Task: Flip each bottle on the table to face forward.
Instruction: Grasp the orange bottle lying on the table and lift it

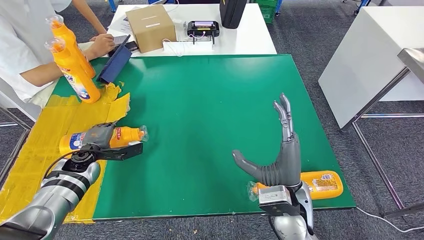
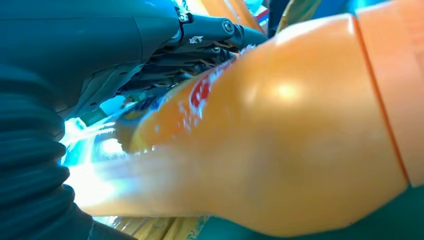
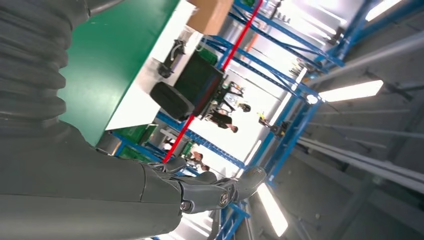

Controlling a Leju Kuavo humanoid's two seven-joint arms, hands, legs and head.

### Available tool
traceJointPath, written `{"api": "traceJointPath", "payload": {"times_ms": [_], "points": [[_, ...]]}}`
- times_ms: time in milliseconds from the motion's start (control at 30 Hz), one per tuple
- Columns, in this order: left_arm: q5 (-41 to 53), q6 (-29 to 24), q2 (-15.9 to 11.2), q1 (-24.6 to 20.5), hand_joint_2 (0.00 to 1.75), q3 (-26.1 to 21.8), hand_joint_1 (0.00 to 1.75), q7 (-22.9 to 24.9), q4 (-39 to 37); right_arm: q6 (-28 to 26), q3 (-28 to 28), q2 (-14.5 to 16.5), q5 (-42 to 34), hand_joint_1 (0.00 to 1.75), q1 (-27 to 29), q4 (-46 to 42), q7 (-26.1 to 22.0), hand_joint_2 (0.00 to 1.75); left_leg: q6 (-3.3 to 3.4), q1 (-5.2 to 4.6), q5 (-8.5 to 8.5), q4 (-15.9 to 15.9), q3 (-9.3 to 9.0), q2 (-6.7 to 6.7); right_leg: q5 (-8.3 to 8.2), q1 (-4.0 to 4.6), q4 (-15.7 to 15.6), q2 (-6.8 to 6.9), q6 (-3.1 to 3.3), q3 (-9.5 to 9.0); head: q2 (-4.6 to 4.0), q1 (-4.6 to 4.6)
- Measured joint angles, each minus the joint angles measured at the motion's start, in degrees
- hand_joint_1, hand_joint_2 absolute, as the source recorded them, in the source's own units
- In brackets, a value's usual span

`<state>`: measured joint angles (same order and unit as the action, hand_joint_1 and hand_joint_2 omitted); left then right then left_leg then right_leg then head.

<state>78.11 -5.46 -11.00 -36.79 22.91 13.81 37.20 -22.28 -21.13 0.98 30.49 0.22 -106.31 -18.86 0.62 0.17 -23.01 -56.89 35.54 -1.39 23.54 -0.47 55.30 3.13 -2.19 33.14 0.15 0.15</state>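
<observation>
An orange bottle (image 1: pixel 125 135) lies on its side at the table's left, across the yellow tape and the green mat. My left hand (image 1: pixel 97 136) wraps its fingers over the bottle's middle and grips it; up close the bottle (image 2: pixel 280 140) is pressed against my fingers (image 2: pixel 200 30). A second orange bottle (image 1: pixel 322 183) lies flat at the front right edge, partly hidden behind my right hand (image 1: pixel 280 160). That hand is raised above it, fingers straight and spread, holding nothing; its fingers (image 3: pixel 220 192) point into open air. Two orange bottles (image 1: pixel 75 65) stand upright by a person at the far left.
The green mat (image 1: pixel 210 105) covers the table, with yellow tape (image 1: pixel 45 135) along its left side. A person in white (image 1: pixel 30 45) sits at the far left by a tablet (image 1: pixel 116 62). A cardboard box (image 1: pixel 150 26) and a black device (image 1: pixel 203 29) sit on the white table behind.
</observation>
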Motion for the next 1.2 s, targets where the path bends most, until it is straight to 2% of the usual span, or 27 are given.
{"api": "traceJointPath", "payload": {"times_ms": [333,433,500,600,667,767,833,933,1033,1200], "points": [[-0.4,-0.85,0.11,0.15,1.75,-1.55,0.0,-0.07,-1.73,2.93,0.1,-1.14,3.35,0.0,-0.45,1.55,2.39,1.75,0.01,0.0,0.03,0.01,-0.2,0.02,-0.01,0.0,0.01,0.0,0.0,-0.19,0.0,0.0],[-1.85,-4.67,0.43,0.98,1.75,-2.6,0.0,-1.49,-1.74,4.59,0.08,-1.72,4.91,0.0,-0.49,2.05,3.49,1.75,0.01,0.0,0.03,0.01,-0.24,0.0,-0.01,0.0,0.0,0.0,0.01,-0.19,0.0,-0.01],[-5.18,-9.7,0.84,3.02,1.75,-3.85,0.0,-5.79,-0.22,5.97,0.05,-2.44,6.59,0.0,-0.02,2.29,4.2,1.75,0.01,0.0,0.03,0.0,-0.24,-0.02,0.0,-0.01,0.0,-0.01,0.01,-0.17,0.0,-0.01],[-16.87,-16.28,1.88,10.25,1.75,-7.07,0.0,-17.7,9.42,8.29,0.05,-4.38,10.51,0.0,2.27,2.61,5.1,1.75,0.03,-0.06,0.0,-0.01,-0.2,-0.03,0.0,-0.09,0.0,-0.01,-0.01,-0.13,0.0,-0.01],[-25.95,-15.28,3.17,16.53,1.75,-9.39,0.0,-24.09,19.16,9.52,0.08,-6.05,14.31,0.0,4.25,2.91,6.39,1.75,0.07,-0.12,-0.08,-0.01,-0.13,-0.05,0.02,-0.16,-0.02,-0.03,-0.02,-0.05,0.0,0.01],[-37.02,-10.3,5.14,24.69,1.75,-11.89,0.0,-29.43,33.25,10.25,0.2,-8.89,20.3,0.0,6.92,3.45,9.2,1.75,0.17,-0.19,-0.23,-0.01,0.02,-0.07,0.08,-0.19,-0.08,-0.06,-0.11,0.09,0.0,0.01],[-42.96,-6.9,6.1,28.25,1.75,-13.09,0.0,-31.36,40.69,10.97,0.34,-11.07,22.79,0.0,8.06,3.94,10.86,1.75,0.21,-0.22,-0.29,-0.02,0.05,-0.06,0.13,-0.22,-0.09,-0.06,-0.2,0.12,0.0,-0.01],[-49.72,-3.03,7.21,30.99,1.75,-14.28,0.0,-32.93,47.8,12.41,0.74,-14.54,24.78,0.0,8.59,5.06,12.32,1.75,0.23,-0.23,-0.3,-0.01,0.05,-0.03,0.14,-0.22,-0.1,-0.04,-0.21,0.09,0.0,-0.01],[-51.69,-1.79,7.93,32.27,1.75,-15.1,0.0,-33.41,51.77,12.88,1.33,-17.15,25.21,0.0,8.72,6.04,12.67,1.75,0.23,-0.22,-0.29,-0.01,0.03,-0.02,0.13,-0.21,-0.09,-0.05,-0.21,0.06,0.0,-0.01],[-52.12,-1.32,8.51,33.05,1.75,-15.51,0.0,-33.58,54.57,13.1,1.61,-18.92,25.33,0.0,8.75,6.84,12.71,1.75,0.23,-0.19,-0.26,-0.01,-0.01,-0.03,0.12,-0.18,-0.08,-0.04,-0.2,0.03,0.0,-0.02]]}}
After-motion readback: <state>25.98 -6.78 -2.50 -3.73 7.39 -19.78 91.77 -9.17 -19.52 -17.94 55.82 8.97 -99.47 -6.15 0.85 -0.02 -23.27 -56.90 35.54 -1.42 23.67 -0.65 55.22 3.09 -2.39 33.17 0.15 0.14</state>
